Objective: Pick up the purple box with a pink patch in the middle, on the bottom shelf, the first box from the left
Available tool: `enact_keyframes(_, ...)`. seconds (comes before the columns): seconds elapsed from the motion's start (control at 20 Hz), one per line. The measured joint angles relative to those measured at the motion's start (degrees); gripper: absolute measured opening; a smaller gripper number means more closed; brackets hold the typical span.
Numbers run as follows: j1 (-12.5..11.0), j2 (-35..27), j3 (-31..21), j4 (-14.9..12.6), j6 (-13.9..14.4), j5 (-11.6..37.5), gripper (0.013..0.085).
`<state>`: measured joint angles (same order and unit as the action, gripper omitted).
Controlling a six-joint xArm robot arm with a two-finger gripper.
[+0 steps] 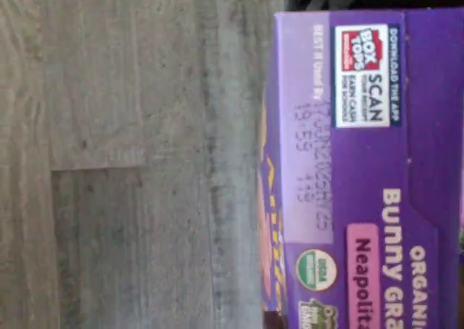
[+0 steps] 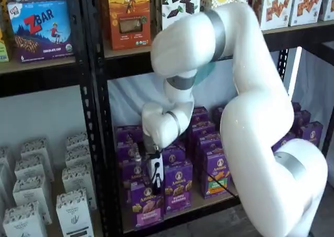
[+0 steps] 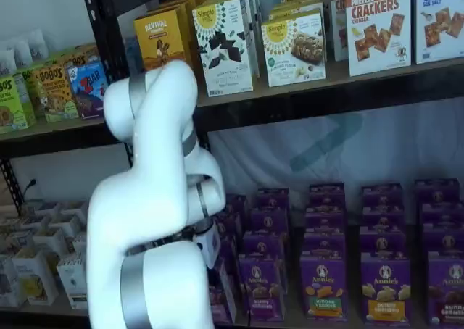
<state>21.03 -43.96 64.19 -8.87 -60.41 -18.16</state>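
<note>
Jaws (image 2: 156,187) closed on purple box (image 2: 147,205), front-left of bottom shelf (image 2: 209,206). Cardboard: light, stiff, smooth, crushable. Hold by narrow top, across thin sides.

The arm (image 2: 245,106) was glossy white, built of thick rounded segments with bulbous joints. Grey bands ringed it where the segments met, seen in both shelf views. At its end sat a small white gripper body with black fingers (image 2: 156,182) beneath it, and a thin dark line beside them was perhaps a cable. In a shelf view the wide base segment (image 3: 156,285) carried another grey band.
</note>
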Motion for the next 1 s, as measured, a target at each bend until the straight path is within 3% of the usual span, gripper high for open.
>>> enact_keyframes(0.4,-1.0,8.9,-10.8,-4.8,3.6,2.6,0.029)
enact_keyframes(0.55,-1.0,12.5,-14.1,-4.0,2.9,2.2,0.029)
enact_keyframes(0.8,0.2,19.2,-19.0,-4.4,4.3,-0.4,0.029)
enact_keyframes(1.0,1.4,23.6,-22.4,-2.8,3.9,-1.2,0.029)
